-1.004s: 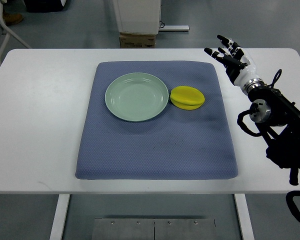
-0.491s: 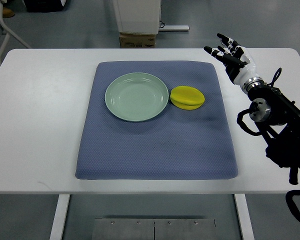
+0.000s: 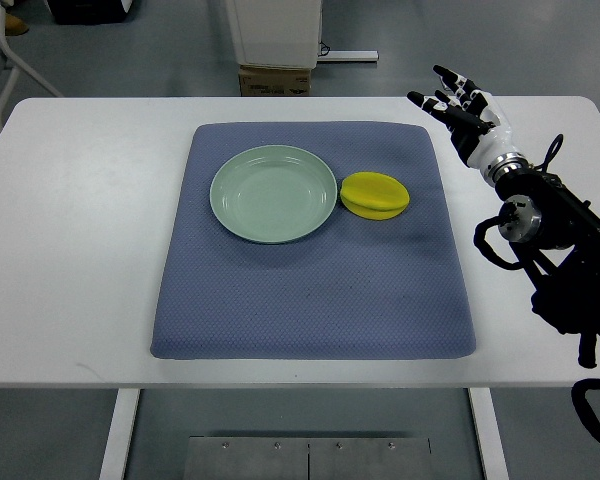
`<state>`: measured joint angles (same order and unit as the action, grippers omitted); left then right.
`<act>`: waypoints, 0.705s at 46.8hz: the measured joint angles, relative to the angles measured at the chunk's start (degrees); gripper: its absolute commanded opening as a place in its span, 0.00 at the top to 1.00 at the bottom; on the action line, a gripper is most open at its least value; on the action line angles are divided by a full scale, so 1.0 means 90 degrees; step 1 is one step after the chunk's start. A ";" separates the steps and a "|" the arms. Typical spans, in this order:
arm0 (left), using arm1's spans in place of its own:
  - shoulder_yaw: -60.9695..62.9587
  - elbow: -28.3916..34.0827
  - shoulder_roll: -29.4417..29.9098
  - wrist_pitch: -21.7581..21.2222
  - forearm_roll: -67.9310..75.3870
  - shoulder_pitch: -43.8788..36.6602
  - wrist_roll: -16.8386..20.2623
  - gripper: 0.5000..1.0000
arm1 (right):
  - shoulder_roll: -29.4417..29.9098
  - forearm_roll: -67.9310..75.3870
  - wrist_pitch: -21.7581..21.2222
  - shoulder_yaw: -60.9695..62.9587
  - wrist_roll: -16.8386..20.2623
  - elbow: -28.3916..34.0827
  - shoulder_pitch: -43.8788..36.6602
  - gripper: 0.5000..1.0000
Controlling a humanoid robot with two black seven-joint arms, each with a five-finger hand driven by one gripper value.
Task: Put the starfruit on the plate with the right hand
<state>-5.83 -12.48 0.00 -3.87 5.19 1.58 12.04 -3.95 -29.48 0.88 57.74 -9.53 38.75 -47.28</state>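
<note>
White table [image 3: 80, 250], starfruit [image 3: 375, 194] beside plate [image 3: 273, 193]; right hand [image 3: 462, 110] apart (fingers spread)

Black-and-white robot hand [image 3: 464, 112], cabled black arm [image 3: 560, 250]

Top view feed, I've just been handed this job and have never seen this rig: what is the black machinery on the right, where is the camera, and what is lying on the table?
There is one camera, looking steeply down from the robot's own side of the white table. The black machinery coming in from the right edge is the robot's right arm. It ends in the right hand, a black and white hand with jointed fingers. The fingers are spread and hold nothing, and the hand hovers over the table's far right corner, off the mat. No left arm shows in the picture.

On the table lies a blue-grey mat. On the mat sit a pale green plate, which has nothing on it, and a yellow starfruit right beside the plate's right rim. The fruit is not yet picked up, so the job of placing it on the plate is not yet done.
</note>
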 measured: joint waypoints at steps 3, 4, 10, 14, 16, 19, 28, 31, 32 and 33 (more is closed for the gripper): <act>0.0000 0.0000 0.0000 0.0000 0.0000 0.0000 0.0000 0.00 | -0.0009 0.0000 -0.0001 -0.0004 0.0002 0.0000 -0.0028 0.00; 0.0000 0.0000 0.0000 0.0000 0.0000 0.0000 0.0000 0.00 | -0.0010 0.0001 -0.0003 -0.0006 0.0005 0.0000 -0.0029 0.00; 0.0000 -0.0001 0.0000 0.0000 0.0001 -0.0001 0.0000 0.00 | -0.0021 0.0002 -0.0008 -0.0022 0.0022 0.0000 -0.0040 0.00; -0.0002 0.0000 0.0000 0.0000 0.0002 -0.0001 0.0000 0.00 | -0.0021 0.0002 -0.0006 -0.0102 0.0024 0.0000 -0.0040 0.00; -0.0001 0.0000 0.0000 0.0000 0.0003 -0.0001 0.0000 0.00 | -0.0021 0.0000 -0.0004 -0.0126 0.0023 0.0004 -0.0040 0.00; 0.0001 0.0000 0.0000 0.0000 0.0003 -0.0001 0.0000 0.00 | -0.0021 -0.0003 -0.0001 -0.0136 0.0016 0.0010 -0.0040 0.00; -0.0002 0.0001 0.0000 0.0000 0.0003 -0.0001 0.0000 0.00 | -0.0061 -0.0022 -0.0001 -0.0183 -0.0065 0.0029 -0.0048 0.00; -0.0004 0.0001 0.0000 0.0000 0.0003 0.0000 0.0000 0.00 | -0.0082 -0.0034 -0.0013 -0.0291 -0.0072 0.0049 -0.0056 0.00; -0.0004 0.0001 0.0000 0.0000 0.0003 0.0000 0.0000 0.00 | -0.0101 -0.0035 -0.0015 -0.0367 -0.0073 0.0084 -0.0059 0.00; -0.0004 0.0001 0.0000 0.0000 0.0003 0.0000 0.0000 0.00 | -0.0124 -0.0035 -0.0018 -0.0432 -0.0073 0.0116 -0.0063 0.00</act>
<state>-5.87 -12.48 0.00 -3.87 5.22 1.58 12.04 -5.06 -29.80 0.72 53.85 -10.19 39.79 -47.86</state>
